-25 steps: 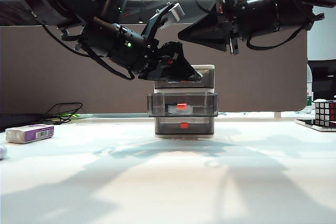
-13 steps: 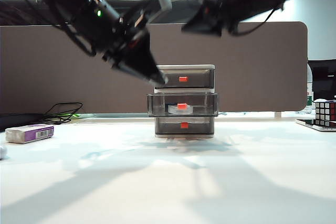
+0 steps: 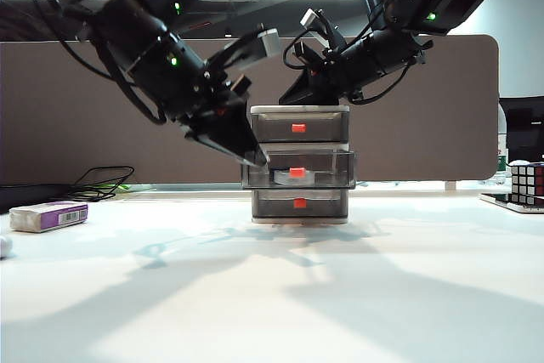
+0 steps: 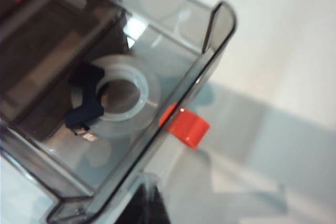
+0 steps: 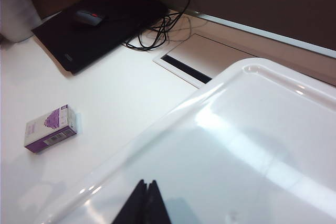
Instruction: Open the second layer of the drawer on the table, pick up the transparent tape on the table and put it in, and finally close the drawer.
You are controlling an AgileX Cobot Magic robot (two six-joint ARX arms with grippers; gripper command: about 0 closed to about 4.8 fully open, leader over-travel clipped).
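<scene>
The white bench [image 3: 272, 295] carries the drawer [image 3: 299, 163], a small three-tier cabinet standing upright near the middle toward the back. A white-and-purple box [image 3: 48, 216] lies flat far off to the left. A Rubik's cube [image 3: 526, 180] sits at the right edge. Black cables [image 3: 102, 183] trail along the back left beside a black mouse pad.

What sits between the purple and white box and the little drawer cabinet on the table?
Nothing: in the exterior view only bare white table separates the box from the cabinet.
</scene>
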